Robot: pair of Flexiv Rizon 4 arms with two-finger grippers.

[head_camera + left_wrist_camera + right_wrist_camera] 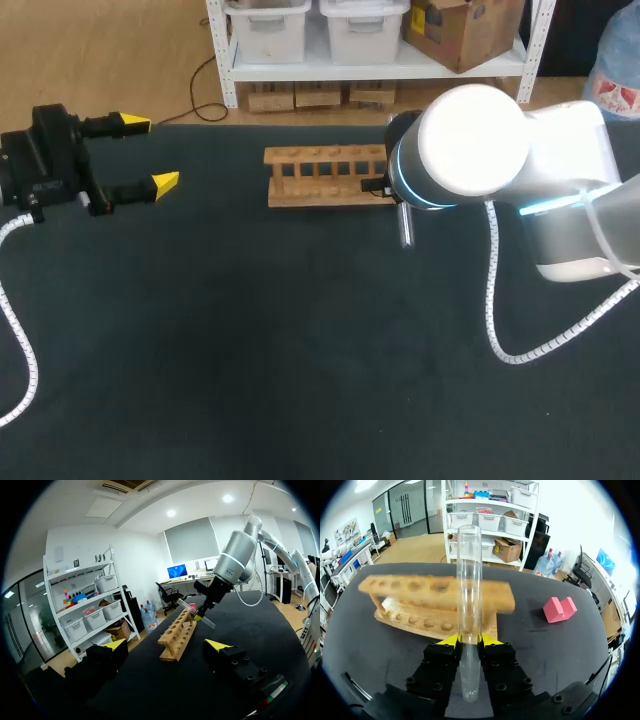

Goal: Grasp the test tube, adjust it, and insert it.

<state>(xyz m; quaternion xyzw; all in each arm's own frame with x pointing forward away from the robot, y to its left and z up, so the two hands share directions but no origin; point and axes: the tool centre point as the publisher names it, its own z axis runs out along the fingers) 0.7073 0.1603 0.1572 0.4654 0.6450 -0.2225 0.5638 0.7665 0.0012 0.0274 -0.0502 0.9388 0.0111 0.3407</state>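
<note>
A clear test tube (469, 590) stands between my right gripper's (469, 640) yellow tips, and the gripper is shut on it. The tube's length runs past the fingers on both sides. Just ahead of it is the wooden tube rack (437, 605), whose row of holes is empty. From above, my right arm hides its own gripper; only the tube's lower end (405, 226) shows beside the rack's (325, 176) right end. My left gripper (150, 153) is open at the far left of the table with nothing in it. Ahead of the left gripper (166, 645) in the left wrist view are the rack (177, 632) and the held, tilted tube (197, 612).
A pink block (559, 609) lies on the dark table mat beyond the rack's right end. The right arm's white cable (495, 300) loops down onto the mat (250, 340) at the right.
</note>
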